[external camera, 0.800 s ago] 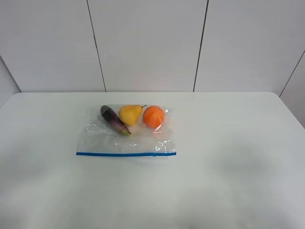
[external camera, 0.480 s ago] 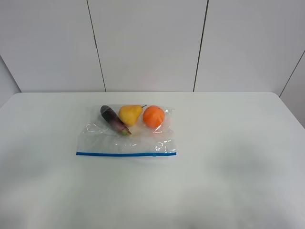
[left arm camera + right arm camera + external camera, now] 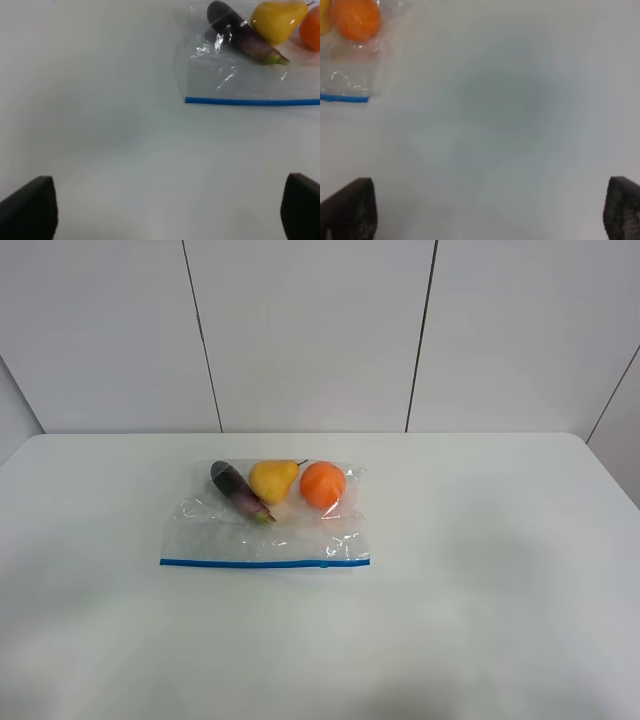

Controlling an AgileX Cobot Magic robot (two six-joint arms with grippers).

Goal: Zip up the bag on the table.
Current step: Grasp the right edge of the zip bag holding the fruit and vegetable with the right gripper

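The clear plastic bag (image 3: 265, 525) lies flat near the middle of the white table (image 3: 480, 540). Its blue zip strip (image 3: 264, 563) runs along the near edge. Inside, at the far side, lie a purple eggplant (image 3: 239, 491), a yellow pear (image 3: 272, 480) and an orange (image 3: 322, 484). Neither arm shows in the high view. In the left wrist view my left gripper (image 3: 170, 215) is open, above bare table short of the bag (image 3: 240, 75) and its zip strip (image 3: 252, 101). In the right wrist view my right gripper (image 3: 490, 212) is open, well off the bag's end (image 3: 350, 75) by the orange (image 3: 356, 19).
A white panelled wall (image 3: 310, 330) stands behind the table's far edge. Nothing else lies on the table besides the bag.
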